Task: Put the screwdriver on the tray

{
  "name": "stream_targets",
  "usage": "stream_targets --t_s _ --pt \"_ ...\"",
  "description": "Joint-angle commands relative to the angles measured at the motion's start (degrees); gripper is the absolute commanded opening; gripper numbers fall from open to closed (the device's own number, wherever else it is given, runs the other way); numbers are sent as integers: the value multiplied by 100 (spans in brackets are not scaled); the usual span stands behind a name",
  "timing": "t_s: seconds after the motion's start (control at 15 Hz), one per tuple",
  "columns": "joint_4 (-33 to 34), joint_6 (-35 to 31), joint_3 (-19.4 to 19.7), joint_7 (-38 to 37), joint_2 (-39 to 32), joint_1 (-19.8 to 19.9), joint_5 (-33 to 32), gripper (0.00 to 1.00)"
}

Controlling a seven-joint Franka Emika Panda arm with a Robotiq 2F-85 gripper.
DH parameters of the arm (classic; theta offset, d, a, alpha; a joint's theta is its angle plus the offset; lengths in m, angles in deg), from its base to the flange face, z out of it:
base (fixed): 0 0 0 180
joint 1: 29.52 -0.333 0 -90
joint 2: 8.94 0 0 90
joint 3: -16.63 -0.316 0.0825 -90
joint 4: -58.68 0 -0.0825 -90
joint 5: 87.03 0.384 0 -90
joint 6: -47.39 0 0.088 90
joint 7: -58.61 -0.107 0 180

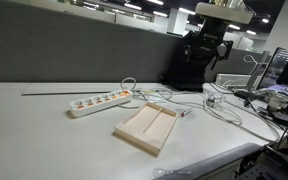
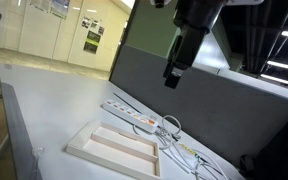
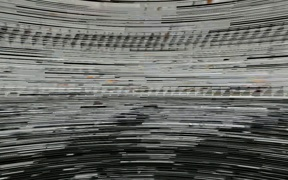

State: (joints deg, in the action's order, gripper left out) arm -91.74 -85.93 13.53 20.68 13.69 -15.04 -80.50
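Note:
The pale beige tray (image 1: 149,127) with two long compartments lies on the white table and looks empty in both exterior views (image 2: 116,150). A small thin object (image 1: 183,112) lies among the cables just beyond the tray's far corner; it may be the screwdriver, but it is too small to tell. My gripper (image 2: 171,77) hangs high above the table, over the cables beyond the tray, well clear of the tray. It also shows as a dark shape at the back in an exterior view (image 1: 206,48). Its jaws are not clear. The wrist view is only streaked noise.
A white power strip (image 1: 99,101) lies left of the tray, with white cables (image 1: 219,108) looping across the table behind it. A grey partition (image 1: 74,50) runs along the table's back. Monitors and clutter (image 1: 274,85) stand at the right.

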Motion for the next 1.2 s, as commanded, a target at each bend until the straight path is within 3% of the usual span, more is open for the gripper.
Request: stream_targets --t_s 0.0,0.27,0.47,1.13 --pt "119 -780 205 -598 -613 295 -251 100" --pt "268 -1628 411 -1086 -1399 553 -631 100" --pt "490 -1855 626 -1446 -2016 552 -994 100" --pt "1553 -1763 1285 -1103 -3627 -325 -672 100"
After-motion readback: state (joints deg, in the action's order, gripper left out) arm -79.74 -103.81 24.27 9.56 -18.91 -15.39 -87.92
